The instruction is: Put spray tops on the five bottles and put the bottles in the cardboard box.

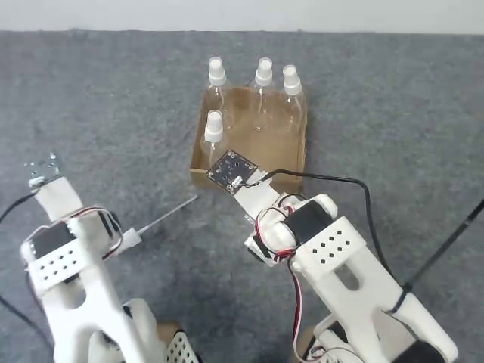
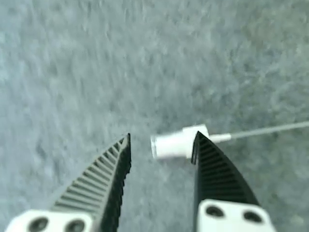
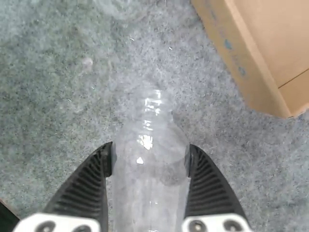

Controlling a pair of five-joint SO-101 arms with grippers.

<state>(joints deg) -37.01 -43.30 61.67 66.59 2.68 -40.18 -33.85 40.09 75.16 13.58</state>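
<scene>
Now, over on the left, we see the left gripper hanging low over the grey felt with its fingers about half open. The one loose spray top lies on its side there. Its white head is tucked against one fingertip and sits only partly inside the gap, and its thin dip tube points off toward the box. We'd say nothing is gripped on this side yet; the jaws look set to close on that head.

Across to the middle, the right gripper has its fingers pressed against both flanks of the clear bottle. The bare neck pokes out past the fingertips with no top on it, held steady, we reckon, so the tube can be threaded in.

Just beyond, the cardboard box holds four capped bottles upright, three along the back and one at the front left, leaving room for the fifth.
</scene>
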